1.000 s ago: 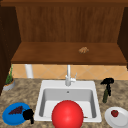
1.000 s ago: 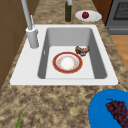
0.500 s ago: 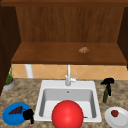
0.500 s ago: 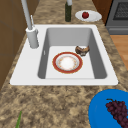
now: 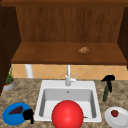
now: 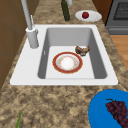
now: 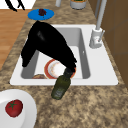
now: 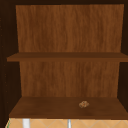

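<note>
My right hand (image 5: 108, 78) holds a dark green bottle (image 5: 106, 93) by its neck, tilted, over the counter right of the sink. In the right side view the right hand (image 7: 47, 42) has its fingertips (image 7: 72, 65) at the top of the bottle (image 7: 60, 87). My left hand (image 5: 28, 114) floats at the front edge of a blue plate (image 5: 8, 118) holding grapes (image 5: 16, 110). Its fingers (image 7: 15, 5) hang loosely. A red-rimmed plate (image 6: 67, 62) lies in the sink (image 6: 100, 75) beside a small brown item (image 6: 82, 50).
A faucet (image 5: 68, 75) rises behind the basin. A white plate (image 5: 122, 120) with a tomato (image 5: 114, 113) sits at the front right. A potted plant (image 5: 8, 82) stands at far left. A brown lump (image 8: 84, 104) rests on the lower shelf. A stove (image 6: 120, 15) adjoins the counter.
</note>
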{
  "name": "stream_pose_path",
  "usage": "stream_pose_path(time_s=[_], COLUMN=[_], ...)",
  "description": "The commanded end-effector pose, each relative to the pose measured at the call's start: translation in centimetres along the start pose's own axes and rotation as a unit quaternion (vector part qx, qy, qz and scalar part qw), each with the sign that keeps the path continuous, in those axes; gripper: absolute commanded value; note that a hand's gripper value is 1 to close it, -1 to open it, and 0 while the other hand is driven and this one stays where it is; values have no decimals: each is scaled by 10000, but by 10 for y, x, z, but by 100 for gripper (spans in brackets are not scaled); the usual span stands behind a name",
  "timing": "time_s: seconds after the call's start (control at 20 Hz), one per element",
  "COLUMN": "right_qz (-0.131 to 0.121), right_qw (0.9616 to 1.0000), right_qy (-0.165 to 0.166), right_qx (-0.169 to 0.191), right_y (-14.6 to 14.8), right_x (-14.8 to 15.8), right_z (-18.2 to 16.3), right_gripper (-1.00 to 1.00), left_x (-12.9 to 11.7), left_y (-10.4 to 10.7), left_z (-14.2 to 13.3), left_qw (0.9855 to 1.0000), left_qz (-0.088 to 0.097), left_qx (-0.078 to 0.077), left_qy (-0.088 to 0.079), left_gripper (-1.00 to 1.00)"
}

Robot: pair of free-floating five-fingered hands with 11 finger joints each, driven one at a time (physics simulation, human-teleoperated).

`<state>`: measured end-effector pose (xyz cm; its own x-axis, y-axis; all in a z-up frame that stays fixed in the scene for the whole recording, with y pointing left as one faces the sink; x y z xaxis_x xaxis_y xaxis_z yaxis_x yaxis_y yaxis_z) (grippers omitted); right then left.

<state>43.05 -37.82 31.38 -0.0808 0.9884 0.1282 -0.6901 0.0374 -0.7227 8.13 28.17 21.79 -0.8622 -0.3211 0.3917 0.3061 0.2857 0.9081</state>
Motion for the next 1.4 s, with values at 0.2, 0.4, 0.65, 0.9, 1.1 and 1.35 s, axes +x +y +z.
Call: stream_pose_path(time_s=[0.2, 0.4, 0.65, 0.9, 1.1, 1.35], right_qz=[103, 96, 104, 161, 247, 382], right_qw=[9997, 9994, 9994, 9990, 9990, 9986], right_qy=[67, 58, 66, 127, 197, 269], right_qx=[-226, -320, -328, -394, -328, -266], right_y=[0, 2, 4, -1, -16, -32], right_x=[-7, -8, -7, -1, 2, 16], right_z=[-18, -11, -4, 7, 35, 69], right_gripper=[-100, -100, -100, -100, -100, -100], left_x=[0, 0, 0, 0, 0, 0], left_y=[0, 0, 0, 0, 0, 0], left_z=[0, 0, 0, 0, 0, 0], left_qw=[10000, 10000, 10000, 10000, 10000, 10000], left_qz=[0, 0, 0, 0, 0, 0], left_qx=[0, 0, 0, 0, 0, 0], left_qy=[0, 0, 0, 0, 0, 0], left_gripper=[0, 0, 0, 0, 0, 0])
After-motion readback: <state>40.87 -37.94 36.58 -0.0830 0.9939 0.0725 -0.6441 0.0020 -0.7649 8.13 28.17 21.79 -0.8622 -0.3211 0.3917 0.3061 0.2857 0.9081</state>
